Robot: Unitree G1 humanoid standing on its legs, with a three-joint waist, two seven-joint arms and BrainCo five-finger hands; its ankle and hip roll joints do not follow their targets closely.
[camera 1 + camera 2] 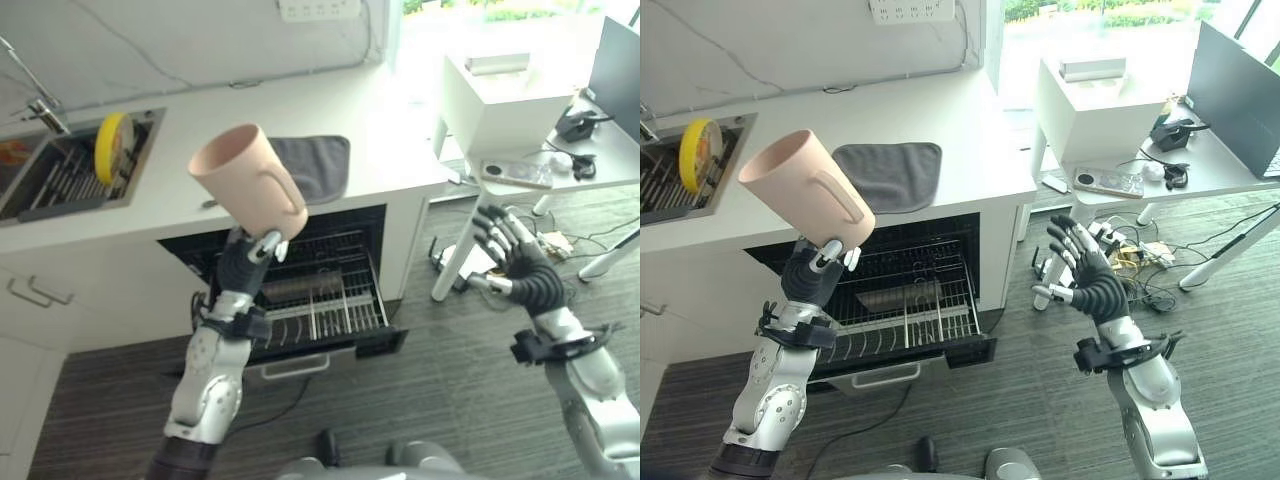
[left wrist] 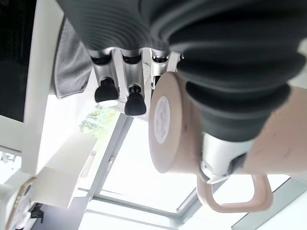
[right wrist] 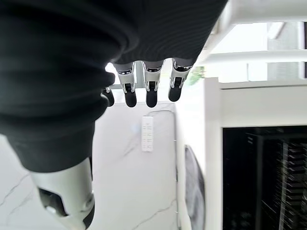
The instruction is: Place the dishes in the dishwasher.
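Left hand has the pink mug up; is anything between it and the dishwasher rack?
Nothing visible: the pink mug in the left hand hangs above the pulled-out rack, which looks bare below it.

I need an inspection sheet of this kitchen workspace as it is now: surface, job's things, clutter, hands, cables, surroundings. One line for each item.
Surface: white counter with a grey cloth lying flat on it.
Job's things: pink mug held up above the open dishwasher, whose lower rack is pulled out; yellow dish standing in the sink.
Clutter: nothing seen on the counter besides the cloth.
Hands: left hand curled round the mug's base; right hand raised beside the dishwasher, fingers spread, holding nothing.
Cables: tangle of wires on the floor under the side table.
Surroundings: white box and small devices on the side table, a window behind it.
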